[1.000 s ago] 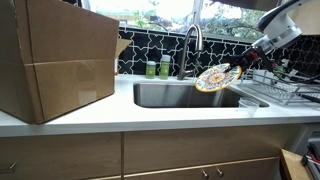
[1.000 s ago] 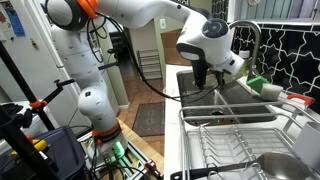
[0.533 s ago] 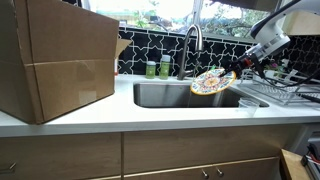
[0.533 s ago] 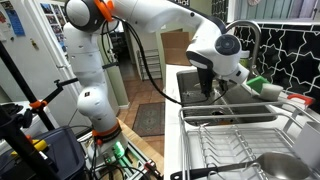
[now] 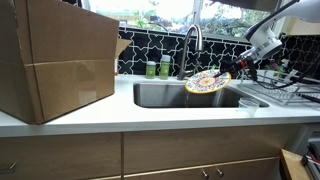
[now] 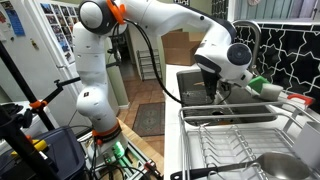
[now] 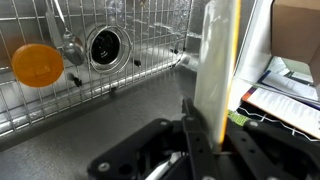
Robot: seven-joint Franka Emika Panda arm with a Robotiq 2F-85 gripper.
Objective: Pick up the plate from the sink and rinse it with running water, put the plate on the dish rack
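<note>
The plate [image 5: 207, 82], round with a multicolour pattern and a yellow-orange centre, hangs tilted over the sink [image 5: 165, 96], just below the gooseneck faucet [image 5: 192, 40]. My gripper [image 5: 234, 71] is shut on the plate's rim at its right side. In the wrist view the plate [image 7: 213, 70] shows edge-on as a pale vertical band clamped between my fingers [image 7: 205, 135], with the steel basin and its drain [image 7: 104, 46] behind. In an exterior view my gripper [image 6: 218, 92] hangs over the basin and the plate is hidden. The wire dish rack [image 5: 275, 88] [image 6: 225, 145] stands beside the sink.
A big cardboard box [image 5: 55, 60] stands on the white counter. Two green bottles [image 5: 158, 68] sit behind the sink. An orange round object [image 7: 37, 65] lies on the sink's wire grid. A ladle [image 6: 262, 167] lies in the rack.
My gripper has lowered the plate a little and moved it slightly leftward over the sink, and the plate has tipped flatter.
</note>
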